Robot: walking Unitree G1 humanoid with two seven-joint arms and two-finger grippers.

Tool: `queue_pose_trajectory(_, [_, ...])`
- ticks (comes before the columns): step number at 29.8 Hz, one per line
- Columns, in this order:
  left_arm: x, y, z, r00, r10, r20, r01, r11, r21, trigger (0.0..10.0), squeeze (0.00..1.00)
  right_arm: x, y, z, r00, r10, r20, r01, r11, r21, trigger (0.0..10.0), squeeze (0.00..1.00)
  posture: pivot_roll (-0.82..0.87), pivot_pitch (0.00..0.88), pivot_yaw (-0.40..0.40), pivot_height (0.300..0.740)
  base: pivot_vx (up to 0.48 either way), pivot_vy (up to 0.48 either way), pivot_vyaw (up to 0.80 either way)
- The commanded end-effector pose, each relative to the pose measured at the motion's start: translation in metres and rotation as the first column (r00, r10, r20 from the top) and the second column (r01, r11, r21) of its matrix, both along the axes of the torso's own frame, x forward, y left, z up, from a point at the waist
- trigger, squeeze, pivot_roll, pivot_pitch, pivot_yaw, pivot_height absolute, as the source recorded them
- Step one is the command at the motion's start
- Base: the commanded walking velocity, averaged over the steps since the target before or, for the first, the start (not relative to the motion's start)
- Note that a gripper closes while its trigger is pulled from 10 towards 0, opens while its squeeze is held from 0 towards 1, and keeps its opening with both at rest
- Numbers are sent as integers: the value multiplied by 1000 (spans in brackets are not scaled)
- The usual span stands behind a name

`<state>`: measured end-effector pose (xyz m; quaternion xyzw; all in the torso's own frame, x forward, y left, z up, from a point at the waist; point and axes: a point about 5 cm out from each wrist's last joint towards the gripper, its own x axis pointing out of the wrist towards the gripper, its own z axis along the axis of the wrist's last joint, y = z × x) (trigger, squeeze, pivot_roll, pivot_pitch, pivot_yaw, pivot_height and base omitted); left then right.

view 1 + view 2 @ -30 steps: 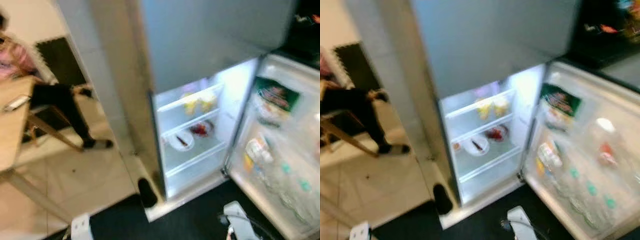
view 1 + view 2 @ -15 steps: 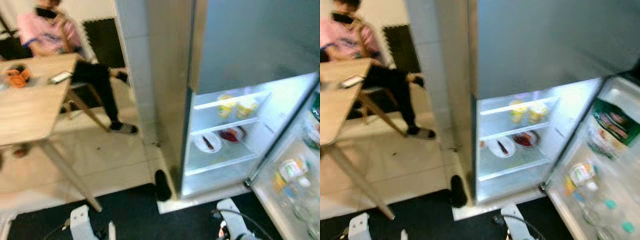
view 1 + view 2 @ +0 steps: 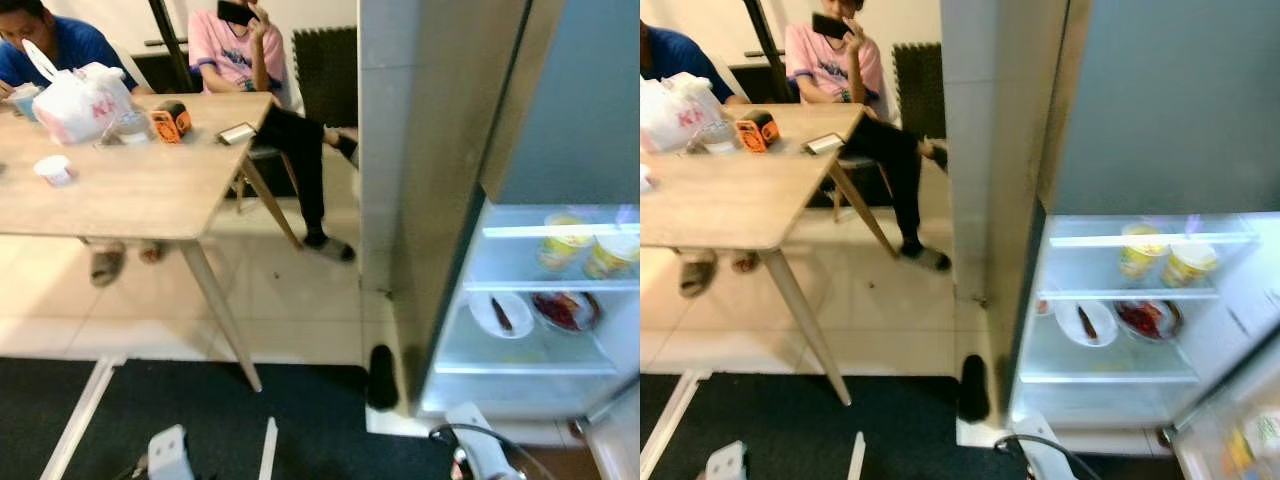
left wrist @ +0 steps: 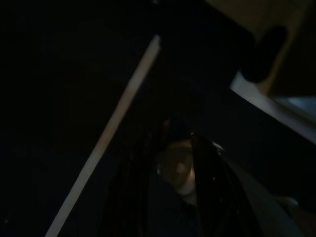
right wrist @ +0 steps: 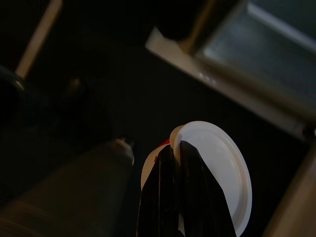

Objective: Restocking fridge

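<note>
- On the right, an open grey fridge shows its lit white compartment. Its shelves already hold two yellow-lidded tubs, a white plate with a dark morsel and a glass bowl of red food.
- In the right wrist view, the right pincer is closed narrow on the rim of a round white-lidded container. It hangs low over the dark mat near the fridge's foot.
- The container's flat lid faces the camera, and its short axis runs across the fingers.
- The left pincer hangs in shade; I cannot tell whether it holds anything.
- On the far left, a pale wooden table carries a white plastic bag. Two people sit behind it.
- Judging by this, restocking is partly done, and the container in the right pincer looks still to be shelved.
</note>
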<state>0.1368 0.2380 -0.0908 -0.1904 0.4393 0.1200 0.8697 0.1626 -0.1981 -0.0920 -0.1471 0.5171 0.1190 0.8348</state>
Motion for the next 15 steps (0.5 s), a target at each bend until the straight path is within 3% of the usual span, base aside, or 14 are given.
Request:
queue_pose_trajectory(1, [-8,-2,-3,999,3,-32,-3,1000,-9,10000,0,-5,-2,-2,1000,8,-10,-8,1000,-12,10000,0,-15,0,23,740,0,0,788])
queue_pose_trajectory(5, [-7,-2,-3,999,-1,-32,0,1000,-9,10000,0,-4,-6,-1,1000,10,-3,-10,999,-49,10000,0,-15,0,19,740,0,0,791])
queue_pose_trajectory(11, [-5,-3,-3,1000,-4,-19,4,1000,-23,10000,0,-2,-10,0,1000,-11,9,11,997,-70,10000,0,-14,0,13,740,0,0,0])
queue_pose_trajectory(15, [-4,-4,-2,1000,1,-14,-2,999,-33,10000,0,1,-10,2,1000,1,15,0,998,-70,10000,0,-13,0,11,740,0,-415,0])
